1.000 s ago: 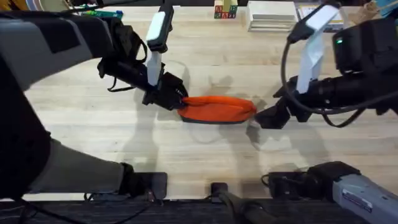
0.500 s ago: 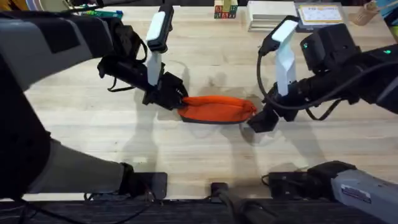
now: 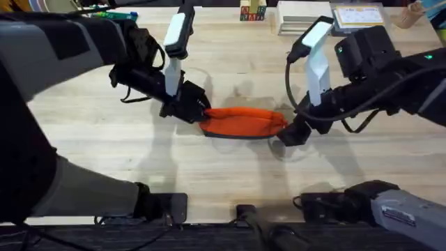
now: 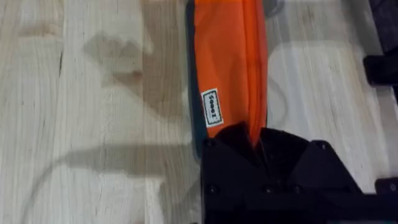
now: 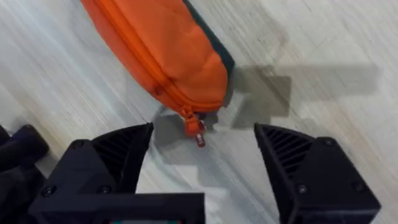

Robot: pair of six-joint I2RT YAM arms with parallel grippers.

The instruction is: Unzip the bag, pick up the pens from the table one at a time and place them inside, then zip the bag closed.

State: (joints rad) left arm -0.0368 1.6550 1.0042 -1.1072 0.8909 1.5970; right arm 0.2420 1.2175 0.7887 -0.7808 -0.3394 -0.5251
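Bag (image 3: 244, 122), a long orange fabric pouch with a dark underside, lies near the middle of the table (image 3: 209, 174), its zipper run shut along the top seam. Left gripper (image 3: 197, 111) is clamped on its left end, black fingers pinching the cloth beside a small white label (image 4: 211, 107). Right gripper (image 5: 202, 155) stands spread wide just off the rounded right end, the little zipper pull (image 5: 198, 134) hanging between its fingers, untouched. Bare pale planks with long grain stretch toward the table's near edge.

You are seeing the bag (image 3: 244, 121) lying mid-table (image 3: 209, 174), between both grippers. The left gripper (image 3: 197, 111) is sitting at its left end, the right gripper (image 3: 284, 137) at its right.
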